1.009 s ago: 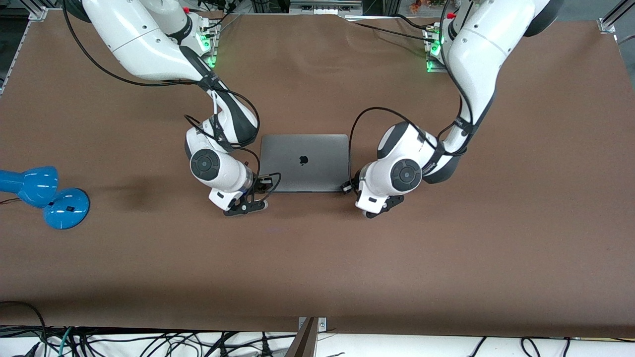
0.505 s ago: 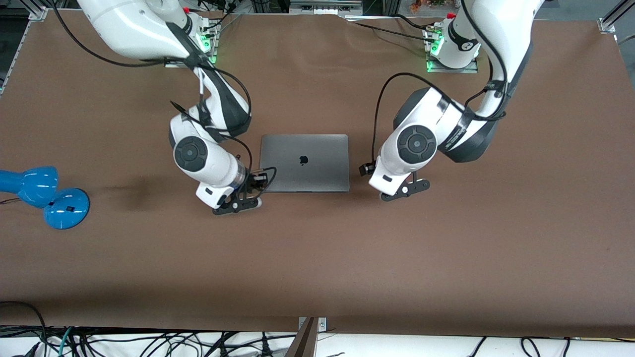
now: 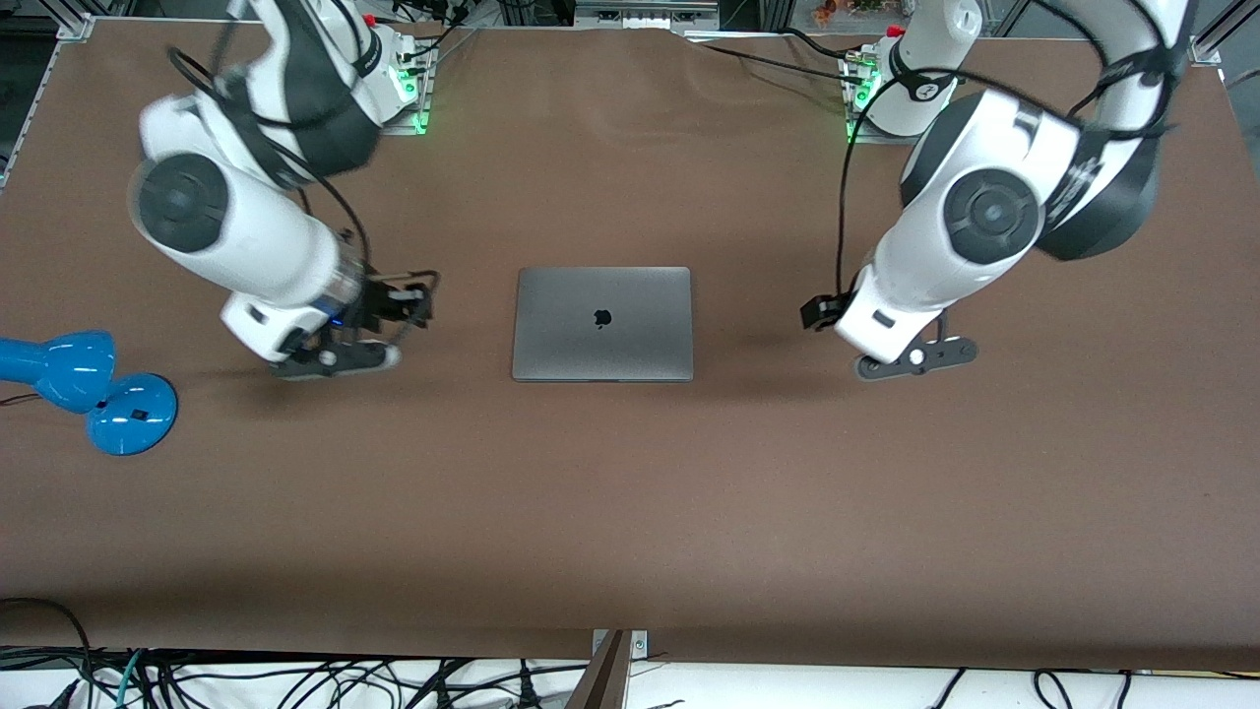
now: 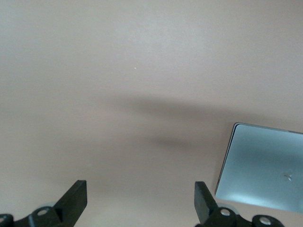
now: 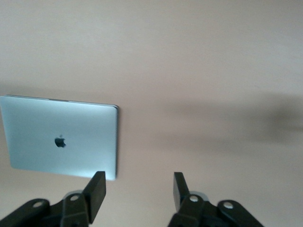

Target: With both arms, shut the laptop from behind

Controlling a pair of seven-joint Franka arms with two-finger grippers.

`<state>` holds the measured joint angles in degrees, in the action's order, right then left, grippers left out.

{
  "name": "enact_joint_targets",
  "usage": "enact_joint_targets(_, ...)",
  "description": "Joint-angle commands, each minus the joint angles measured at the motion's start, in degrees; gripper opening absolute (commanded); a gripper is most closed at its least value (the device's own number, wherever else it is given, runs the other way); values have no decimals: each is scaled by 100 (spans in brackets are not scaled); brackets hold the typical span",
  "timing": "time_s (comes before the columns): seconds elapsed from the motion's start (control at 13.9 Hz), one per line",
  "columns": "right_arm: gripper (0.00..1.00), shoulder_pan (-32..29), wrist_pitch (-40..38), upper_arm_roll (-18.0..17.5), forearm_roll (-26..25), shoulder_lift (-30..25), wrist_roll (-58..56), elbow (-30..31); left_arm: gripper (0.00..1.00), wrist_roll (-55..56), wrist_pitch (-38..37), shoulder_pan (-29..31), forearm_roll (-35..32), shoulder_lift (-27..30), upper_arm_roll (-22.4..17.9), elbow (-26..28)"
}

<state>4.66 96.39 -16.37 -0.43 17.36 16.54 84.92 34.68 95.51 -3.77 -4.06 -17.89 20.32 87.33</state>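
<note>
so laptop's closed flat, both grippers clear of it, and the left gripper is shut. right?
One thing is wrong: the left gripper is open, not shut; the left wrist view shows its fingers spread wide over bare table. The rest holds: the laptop lies closed flat, and both the left gripper and the right gripper are clear of it, one toward each end of the table.

The laptop (image 3: 601, 323) lay shut and flat at the middle of the table (image 3: 630, 512), its lid facing up. The left gripper (image 3: 915, 356) hung above bare table toward the left arm's end, well apart from the laptop. The right gripper (image 3: 335, 360) hung above bare table toward the right arm's end, also apart from the laptop. A lamp (image 3: 89, 389) lay at the table's edge at the right arm's end, slightly nearer the front camera than the laptop.
</note>
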Motion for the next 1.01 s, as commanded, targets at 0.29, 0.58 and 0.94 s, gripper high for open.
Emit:
enact_joint_targets(0.29, 100, -414, -744, 317, -10, -830, -63, 60, 100, -1049, -225, 474, -42, 778, 8, 197)
enact_joint_targets(0.58, 100, -422, -1016, 687, -27, -1103, -395, 51, 100, -1638, -498, 343, -24, 1156, -369, 267)
enact_joint_targets(0.94, 100, -422, -1174, 1074, -63, -1305, -793, 51, 100, -2438, -428, -246, 512, 1885, -1512, 934)
